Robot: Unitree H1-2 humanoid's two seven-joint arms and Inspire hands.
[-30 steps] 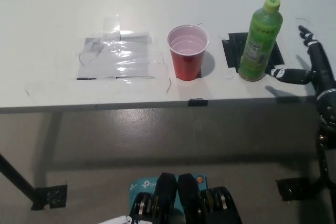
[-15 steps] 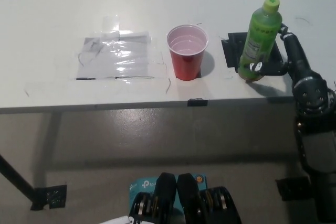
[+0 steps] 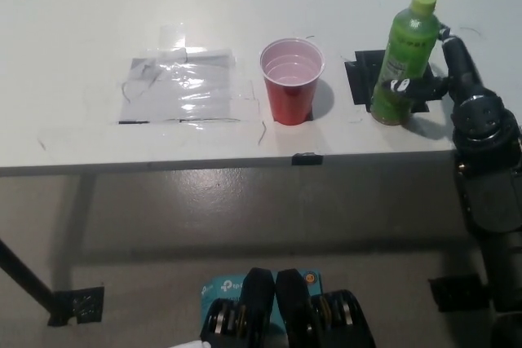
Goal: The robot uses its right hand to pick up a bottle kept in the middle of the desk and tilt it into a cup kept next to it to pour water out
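I have the black right robot hand [image 3: 432, 79] open around the tall green plastic bottle [image 3: 404, 59], low on the label to keep the capped neck free for tipping. Bottle upright on the white surface [image 3: 81, 22]; red plastic cup [image 3: 291, 81] stands open-mouthed beyond it, leftward.
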